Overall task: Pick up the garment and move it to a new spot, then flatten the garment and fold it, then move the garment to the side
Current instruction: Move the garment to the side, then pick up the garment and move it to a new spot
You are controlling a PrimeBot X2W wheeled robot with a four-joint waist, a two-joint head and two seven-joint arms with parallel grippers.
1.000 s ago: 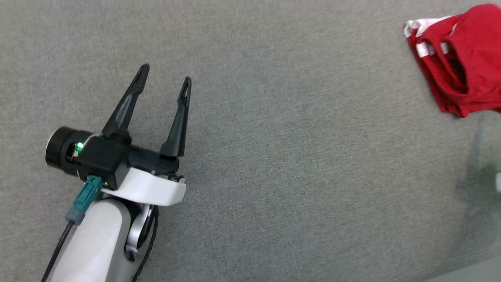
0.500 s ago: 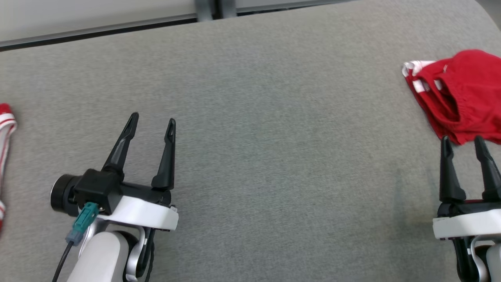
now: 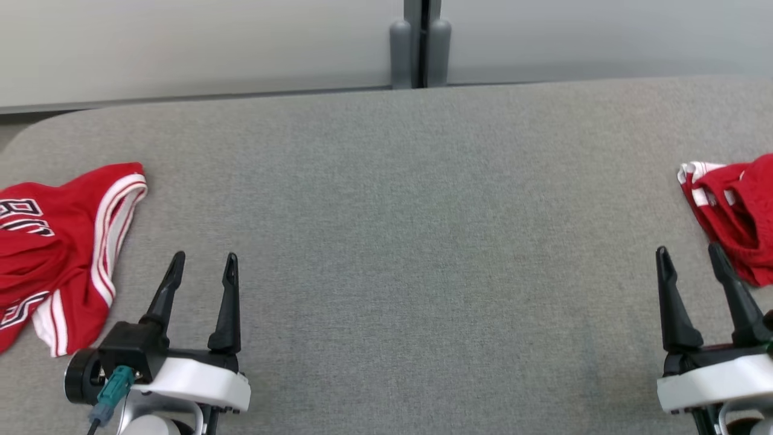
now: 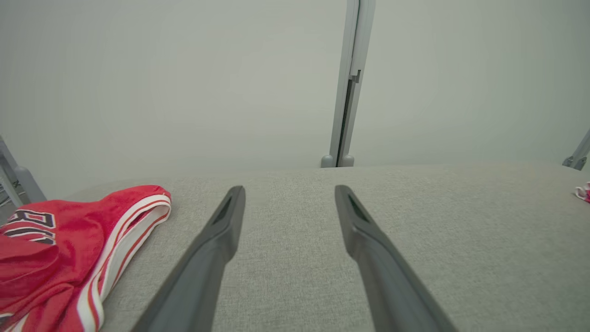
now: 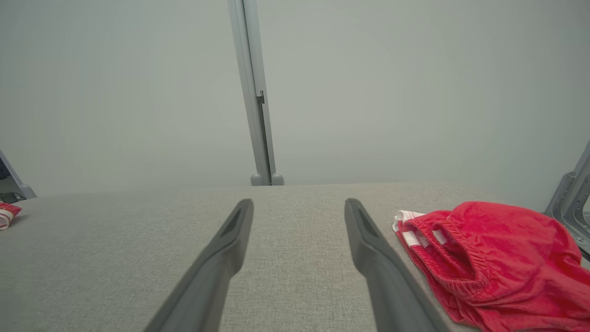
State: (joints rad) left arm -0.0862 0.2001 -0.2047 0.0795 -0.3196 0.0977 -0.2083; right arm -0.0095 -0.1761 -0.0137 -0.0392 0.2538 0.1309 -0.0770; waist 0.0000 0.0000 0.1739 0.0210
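Left gripper [image 3: 205,258] is over the grey table [image 3: 398,229], fingers spread wide with nothing between them. Right gripper [image 3: 688,249] is the same: wide apart and empty. A red jersey [image 3: 54,241] with white trim and dark lettering lies crumpled at the table's left edge, near the left gripper's outer finger but apart from it. Red shorts [image 3: 740,211] with a white-striped waistband lie bunched at the right edge, just beyond the right gripper's fingertips; in the right wrist view they sit beside the outer finger, not touching. A pale wall [image 3: 181,48] with a grey post [image 3: 421,42] stands behind the table
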